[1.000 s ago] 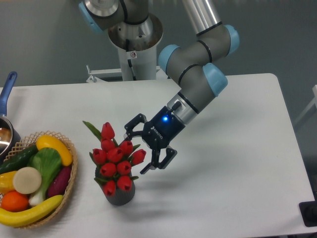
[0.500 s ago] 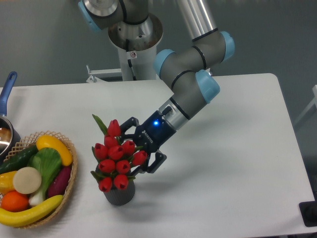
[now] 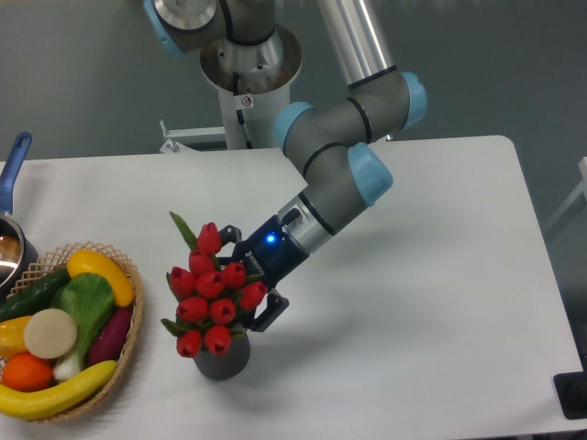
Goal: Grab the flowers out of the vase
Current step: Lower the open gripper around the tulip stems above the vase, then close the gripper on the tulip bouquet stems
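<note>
the flowers (image 3: pixel 209 299) are seen standing in the vase (image 3: pixel 221 357) on the table (image 3: pixel 431 321) — near the basket (image 3: pixel 130 332). the gripper (image 3: pixel 246 289) is pressed into the red buds — its fingers look spread apart around them.

The vase (image 3: pixel 221 358) is being seen standing on the table (image 3: pixel 440 275), toward its front left part. The flowers (image 3: pixel 210 291) are sitting in the vase, with the buds above its rim. The gripper (image 3: pixel 246 286) is positioned just right of and behind the bunch, touching the buds, 1 finger behind them and 1 finger low at their right. The arm is reaching in from behind and the right. A wicker basket (image 3: pixel 131 327) is lying at the left edge of the table, left of the vase, and produce is resting in it. A pan (image 3: pixel 11 220) is placed behind the basket, at the far left edge.
</note>
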